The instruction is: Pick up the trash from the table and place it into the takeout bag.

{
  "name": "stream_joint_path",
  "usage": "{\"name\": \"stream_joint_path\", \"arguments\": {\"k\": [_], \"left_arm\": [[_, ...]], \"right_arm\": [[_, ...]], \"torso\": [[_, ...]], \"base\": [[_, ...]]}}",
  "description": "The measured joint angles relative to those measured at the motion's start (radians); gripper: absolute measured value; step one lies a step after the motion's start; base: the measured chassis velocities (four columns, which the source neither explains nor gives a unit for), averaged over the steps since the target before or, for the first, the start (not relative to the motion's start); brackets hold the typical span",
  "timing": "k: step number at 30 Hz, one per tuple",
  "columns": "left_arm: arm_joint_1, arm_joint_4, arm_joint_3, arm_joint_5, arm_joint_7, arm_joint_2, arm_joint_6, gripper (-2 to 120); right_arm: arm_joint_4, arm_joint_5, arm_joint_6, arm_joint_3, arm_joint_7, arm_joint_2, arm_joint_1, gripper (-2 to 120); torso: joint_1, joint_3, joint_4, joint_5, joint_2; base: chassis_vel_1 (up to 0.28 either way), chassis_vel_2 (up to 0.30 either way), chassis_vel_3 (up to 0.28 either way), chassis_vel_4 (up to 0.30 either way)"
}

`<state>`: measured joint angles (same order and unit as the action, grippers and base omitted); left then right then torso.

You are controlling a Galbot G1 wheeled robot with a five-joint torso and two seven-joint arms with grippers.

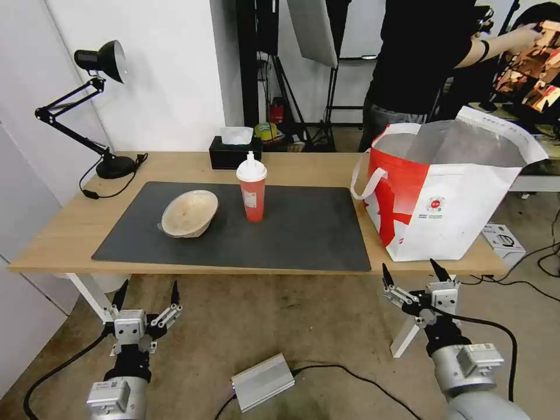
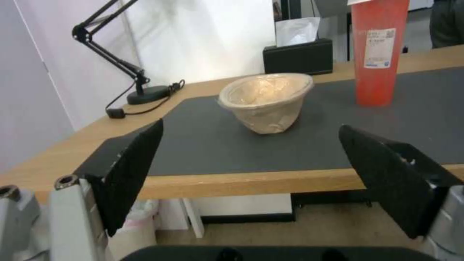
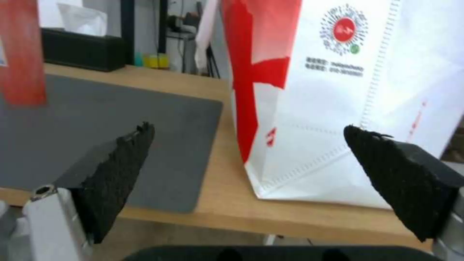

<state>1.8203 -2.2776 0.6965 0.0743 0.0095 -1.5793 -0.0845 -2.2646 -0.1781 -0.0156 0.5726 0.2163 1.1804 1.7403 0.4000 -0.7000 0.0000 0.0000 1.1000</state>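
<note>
Seen from the head, both arms hang below the desk (image 1: pixel 70 233) edge: left gripper (image 1: pixel 147 294) at 7 o'clock, right gripper (image 1: pixel 414 274) at 5 o'clock, jaws spread wide and empty. On the grey mat (image 1: pixel 303 227), a beige bowl (image 1: pixel 189 213) tilts beside the red cup (image 1: pixel 251 188). The takeout bag (image 1: pixel 449 192) stands open at 3 o'clock. The right wrist view reveals the bag's round red logo (image 3: pixel 344 29). A black tissue box (image 1: pixel 234 153) sits behind the cup.

We count one bowl (image 1: pixel 189 213), one cup (image 1: pixel 252 186), one bag (image 1: pixel 446 186), one tissue box (image 1: pixel 234 151), one lamp (image 1: pixel 93 105), one mat (image 1: pixel 303 233) and one table (image 1: pixel 58 233). We see two grippers, left (image 1: pixel 147 291) and right (image 1: pixel 413 269).
</note>
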Motion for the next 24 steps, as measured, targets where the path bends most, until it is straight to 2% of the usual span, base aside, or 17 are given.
{"name": "stream_joint_path", "arguments": {"k": [24], "left_arm": [[0.0,0.003,0.005,0.001,-0.001,-0.002,0.0,98]], "right_arm": [[0.052,0.033,0.04,-0.05,0.075,-0.003,0.023,100]], "torso": [[0.0,0.0,0.0,0.0,0.0]], "base": [[0.0,0.0,0.0,0.0]]}}
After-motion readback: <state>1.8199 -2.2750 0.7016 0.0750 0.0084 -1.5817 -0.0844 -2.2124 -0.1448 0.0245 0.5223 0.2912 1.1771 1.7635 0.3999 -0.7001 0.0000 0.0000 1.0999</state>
